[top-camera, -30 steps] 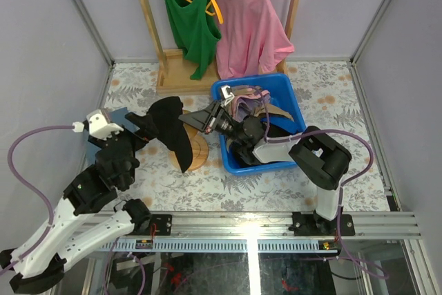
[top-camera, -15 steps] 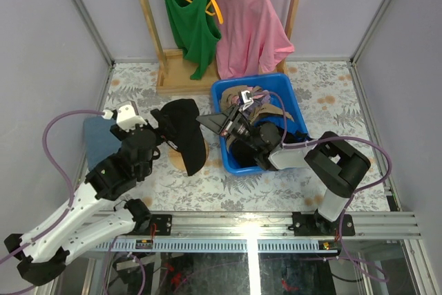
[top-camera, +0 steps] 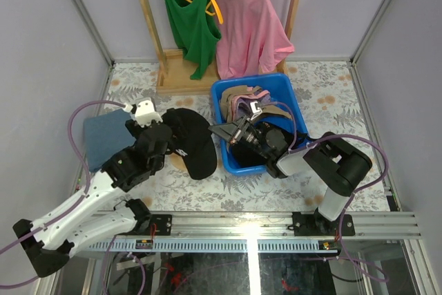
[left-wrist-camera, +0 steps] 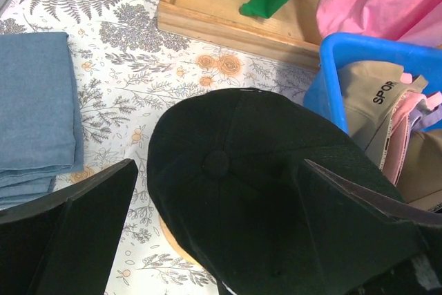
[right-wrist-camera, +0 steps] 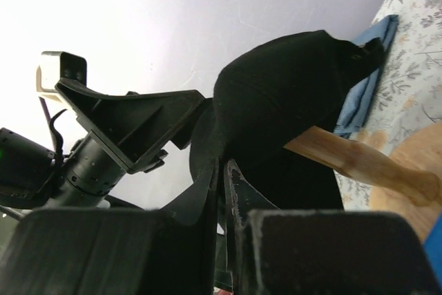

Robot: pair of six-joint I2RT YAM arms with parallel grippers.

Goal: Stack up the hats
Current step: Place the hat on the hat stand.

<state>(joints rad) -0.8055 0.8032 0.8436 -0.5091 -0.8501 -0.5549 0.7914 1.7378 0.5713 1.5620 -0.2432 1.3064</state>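
A black hat (top-camera: 192, 141) sits crown up over the wooden knob stand (left-wrist-camera: 176, 236), left of the blue bin (top-camera: 290, 91). My left gripper (left-wrist-camera: 219, 165) is open, one finger on each side of the crown (left-wrist-camera: 276, 191), not touching it. My right gripper (right-wrist-camera: 224, 164) reaches out of the bin and is shut on the black hat's brim (right-wrist-camera: 204, 150); in the top view its tip (top-camera: 217, 130) meets the hat's right edge. A tan hat (top-camera: 268, 110) and pink and lavender hats (top-camera: 242, 103) lie piled in the bin; in the left wrist view the tan hat (left-wrist-camera: 369, 91) shows lettering.
A folded blue cloth (top-camera: 103, 139) lies on the table left of my left arm. At the back a wooden rack base (top-camera: 176, 77) holds a hanging green tank top (top-camera: 190, 22) and pink T-shirt (top-camera: 248, 25). Grey walls close in both sides.
The black hat has gone from hanging edge-on to lying crown up over the stand. My left arm swung right up to it; my right gripper drew back toward the bin and lower.
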